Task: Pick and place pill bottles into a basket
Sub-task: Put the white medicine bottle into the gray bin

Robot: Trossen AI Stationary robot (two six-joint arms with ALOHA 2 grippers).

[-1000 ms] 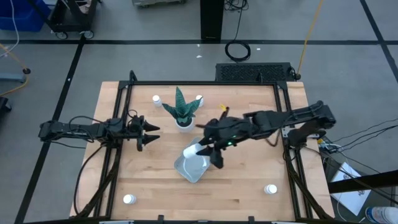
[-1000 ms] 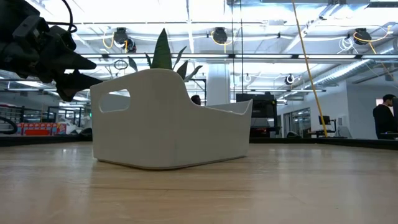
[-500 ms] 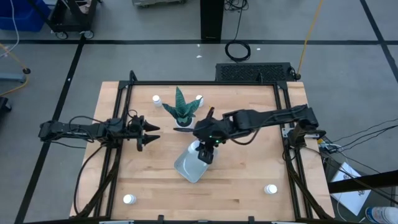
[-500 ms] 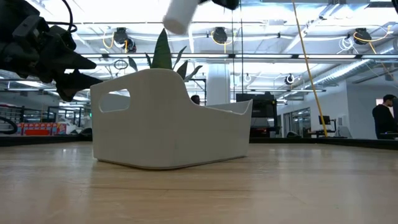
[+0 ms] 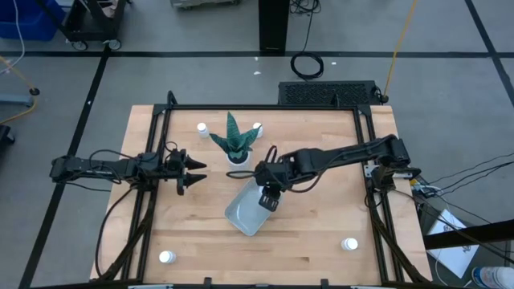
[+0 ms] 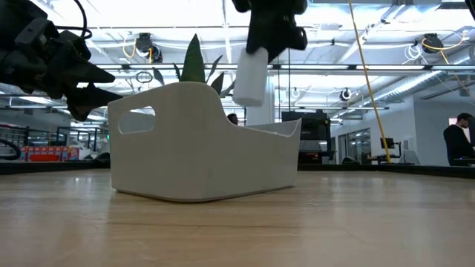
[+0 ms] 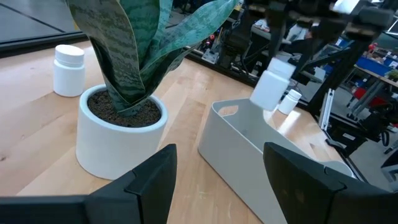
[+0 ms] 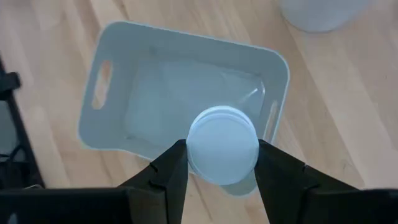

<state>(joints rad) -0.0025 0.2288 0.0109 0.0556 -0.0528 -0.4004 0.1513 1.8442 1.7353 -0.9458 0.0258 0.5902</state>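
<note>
At the table's left edge the left gripper (image 5: 190, 171) waits with fingers spread and nothing between them, while at centre the right gripper (image 5: 268, 195) grasps a pill bottle (image 6: 250, 80) upright above the basket (image 5: 246, 209), beside the potted plant (image 5: 234, 142).

You have the basket (image 5: 248, 210) at table centre, with the potted plant (image 5: 235, 143) just behind it. The right gripper (image 5: 268, 195) hangs a pill bottle (image 6: 251, 79) above the basket's right end; the left gripper (image 5: 193, 170) waits left.
</note>
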